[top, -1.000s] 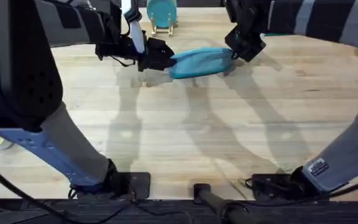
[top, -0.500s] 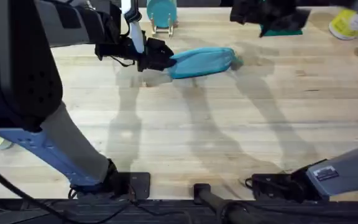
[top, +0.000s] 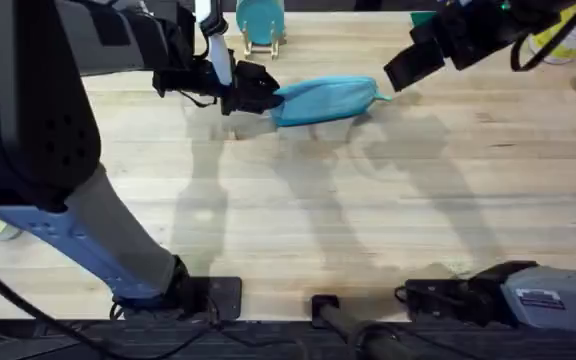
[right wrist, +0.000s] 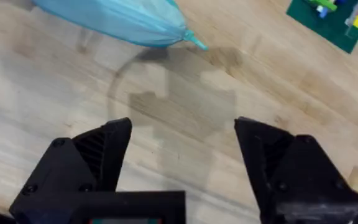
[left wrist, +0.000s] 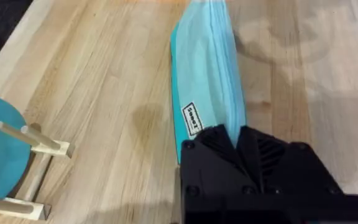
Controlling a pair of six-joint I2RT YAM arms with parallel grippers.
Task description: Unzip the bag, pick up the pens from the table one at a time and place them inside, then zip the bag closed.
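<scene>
Bag (top: 323,99) far-centre on table (top: 368,220), looks zipped. Left gripper (top: 253,92) clamped on bag's left end. Right gripper (right wrist: 182,165) spread wide, empty, just right of bag. No pens on table; likely nearly done.

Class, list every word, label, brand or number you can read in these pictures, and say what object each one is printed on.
Small white tag on the bag: dark lettering, too small to read for certain.
White sticker on the right arm's base: print too blurred to read.
No other text is legible.
</scene>
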